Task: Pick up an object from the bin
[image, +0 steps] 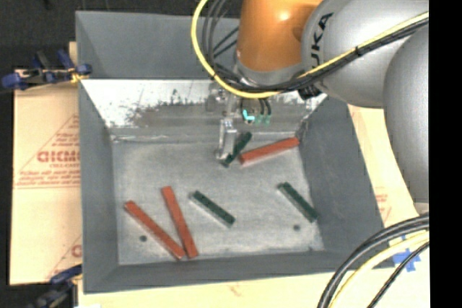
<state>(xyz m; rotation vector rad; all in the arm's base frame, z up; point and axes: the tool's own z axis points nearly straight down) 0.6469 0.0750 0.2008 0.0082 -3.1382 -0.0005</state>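
My gripper (227,144) hangs low at the back middle of the bin, under the orange wrist cover. A short dark green stick (239,146) lies slanted right against it, its lower end near the bin floor. Beside that, a red-brown stick (269,150) stretches off to the right, its left end touching the green one. Whether the green stick is gripped cannot be made out from this view.
Two red-brown sticks (153,229) (179,221) meet in a V at the front left. A dark green stick (212,208) lies at the front middle, another (298,201) at the right. The arm covers the bin's back right corner.
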